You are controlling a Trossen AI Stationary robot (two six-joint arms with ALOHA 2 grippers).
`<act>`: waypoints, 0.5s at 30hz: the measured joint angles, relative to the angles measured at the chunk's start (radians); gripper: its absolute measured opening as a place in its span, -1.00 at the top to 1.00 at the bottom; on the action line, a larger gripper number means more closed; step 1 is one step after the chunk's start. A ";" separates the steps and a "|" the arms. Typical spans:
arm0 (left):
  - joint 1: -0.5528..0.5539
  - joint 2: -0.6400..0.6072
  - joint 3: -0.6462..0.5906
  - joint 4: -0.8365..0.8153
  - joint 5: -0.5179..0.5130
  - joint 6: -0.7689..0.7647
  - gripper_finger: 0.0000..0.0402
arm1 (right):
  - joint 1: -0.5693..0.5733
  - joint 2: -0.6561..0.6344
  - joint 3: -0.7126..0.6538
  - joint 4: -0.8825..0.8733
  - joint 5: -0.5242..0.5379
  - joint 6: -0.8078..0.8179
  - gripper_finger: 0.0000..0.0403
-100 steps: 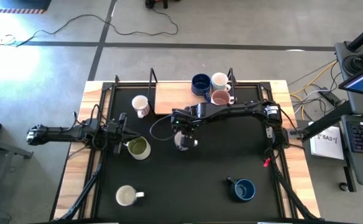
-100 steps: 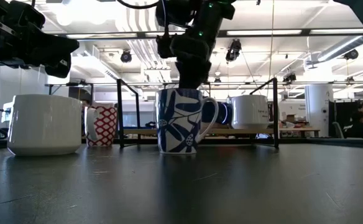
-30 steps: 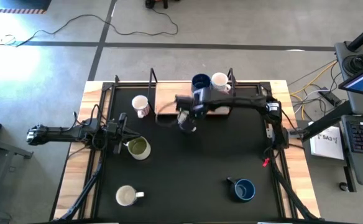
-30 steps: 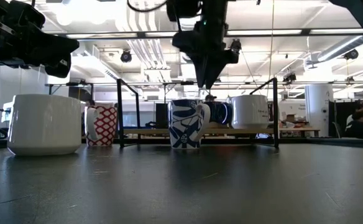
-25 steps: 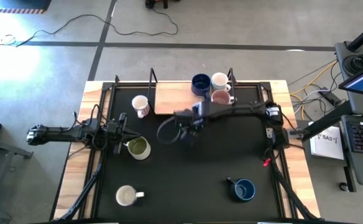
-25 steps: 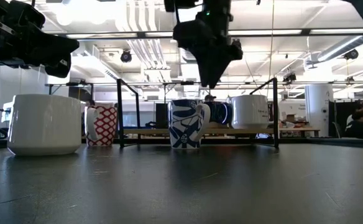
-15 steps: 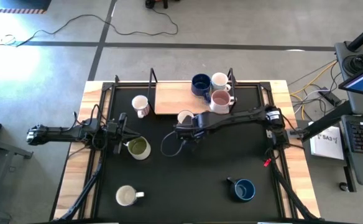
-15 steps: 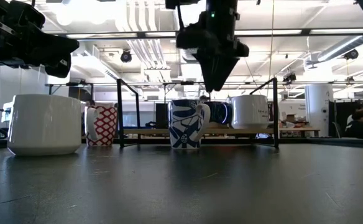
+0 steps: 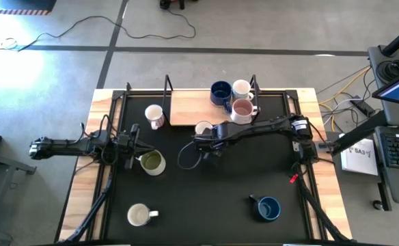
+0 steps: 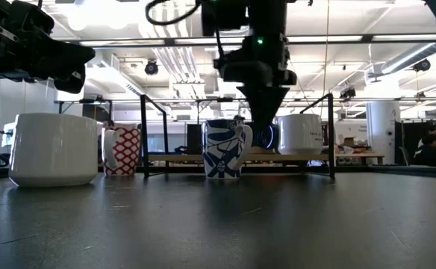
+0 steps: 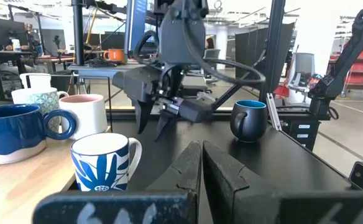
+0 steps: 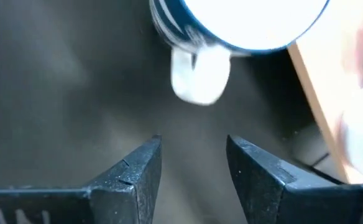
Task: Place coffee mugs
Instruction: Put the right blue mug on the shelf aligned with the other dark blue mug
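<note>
A white mug with blue leaf print [image 9: 203,128] [image 10: 225,148] [image 11: 101,163] stands upright on its base at the near edge of the wooden board [image 9: 186,111]. My right gripper [image 9: 208,147] [image 12: 192,146] is open just near of it, above the mat. Its fingers point at the mug's handle [image 12: 199,73] without touching it. On the board stand a dark blue mug [image 9: 220,91], a white mug [image 9: 241,89] and a pinkish mug [image 9: 241,109]. My left gripper [image 9: 136,147] [image 11: 201,149] is shut at the table's left, beside an olive-green mug [image 9: 152,162].
A white mug with red print [image 9: 154,115] stands at the back left. A white mug [image 9: 139,215] and a dark blue mug [image 9: 268,208] stand near the front edge. Black upright posts [image 9: 167,85] rise behind the board. Bare black mat lies in the middle [image 9: 213,191].
My right gripper has moved the blue-print mug back to the board's near edge and let go of it. The mug has stayed upright.
</note>
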 joint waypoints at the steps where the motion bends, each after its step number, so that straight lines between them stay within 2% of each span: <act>1: 0.000 0.000 0.000 0.000 0.000 0.000 1.00 | 0.001 -0.006 -0.012 -0.009 0.002 -0.016 0.16; 9: 0.000 0.000 0.000 0.000 0.000 0.000 1.00 | -0.004 -0.119 -0.198 0.013 0.002 -0.100 0.16; 15: 0.000 0.001 0.000 0.000 0.000 0.000 1.00 | -0.005 -0.276 -0.407 0.236 -0.028 -0.115 0.16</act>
